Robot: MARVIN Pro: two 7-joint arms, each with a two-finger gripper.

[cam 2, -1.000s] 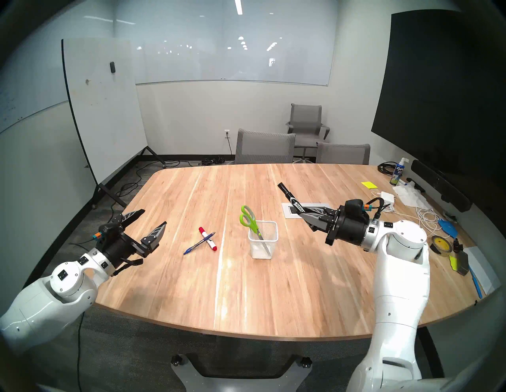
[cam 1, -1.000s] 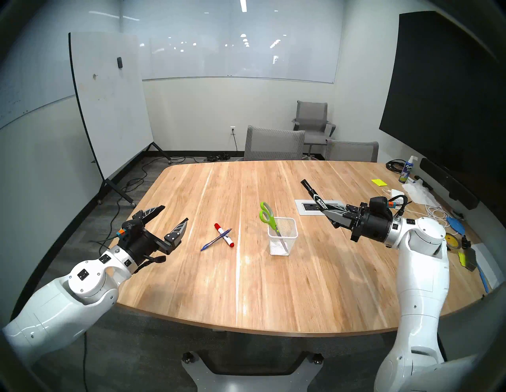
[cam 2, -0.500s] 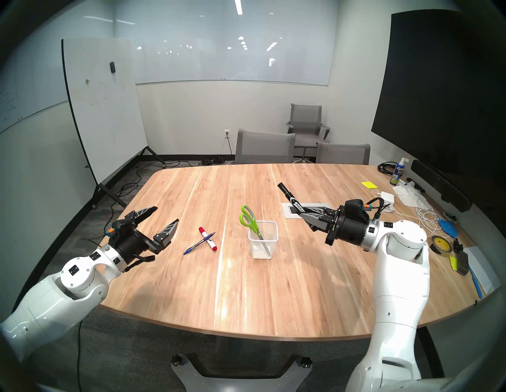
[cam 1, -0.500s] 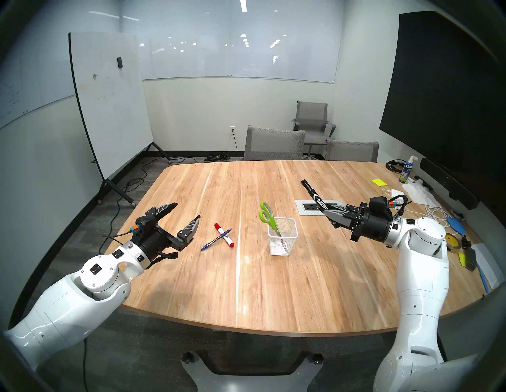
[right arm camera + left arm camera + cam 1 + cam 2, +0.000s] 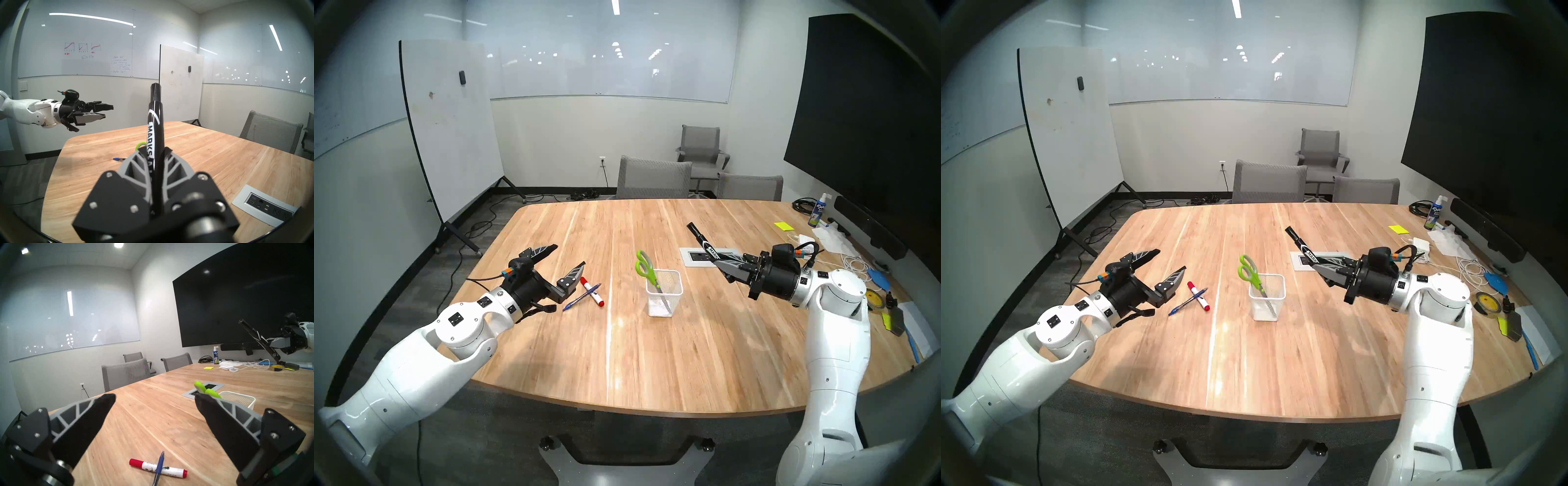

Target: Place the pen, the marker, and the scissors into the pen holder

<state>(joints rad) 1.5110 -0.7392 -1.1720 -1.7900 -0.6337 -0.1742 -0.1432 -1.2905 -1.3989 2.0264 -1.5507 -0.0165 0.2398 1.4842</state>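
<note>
The blue pen (image 5: 582, 297) lies crossed over a white marker with red ends (image 5: 595, 296) on the wooden table (image 5: 619, 356), left of centre. My left gripper (image 5: 570, 254) hovers open just left of and above them; in its wrist view the pen (image 5: 158, 467) lies below the spread fingers. The green-handled scissors (image 5: 643, 264) stand blades-down in the white mesh pen holder (image 5: 665, 295). My right gripper (image 5: 717, 263) is shut on a black marker (image 5: 700, 239), held in the air to the right of and beyond the holder, its cap slanting up to the left.
A grey outlet plate (image 5: 694, 259) is set into the table under the right gripper. A spray bottle (image 5: 818, 210), yellow sticky notes (image 5: 782, 225), cables and a tape roll (image 5: 875, 298) crowd the right edge. Grey chairs (image 5: 653, 178) stand at the far edge.
My left arm has reached forward and to the right, bringing its open gripper close to the pen and white marker. The right arm and black marker have not moved.
</note>
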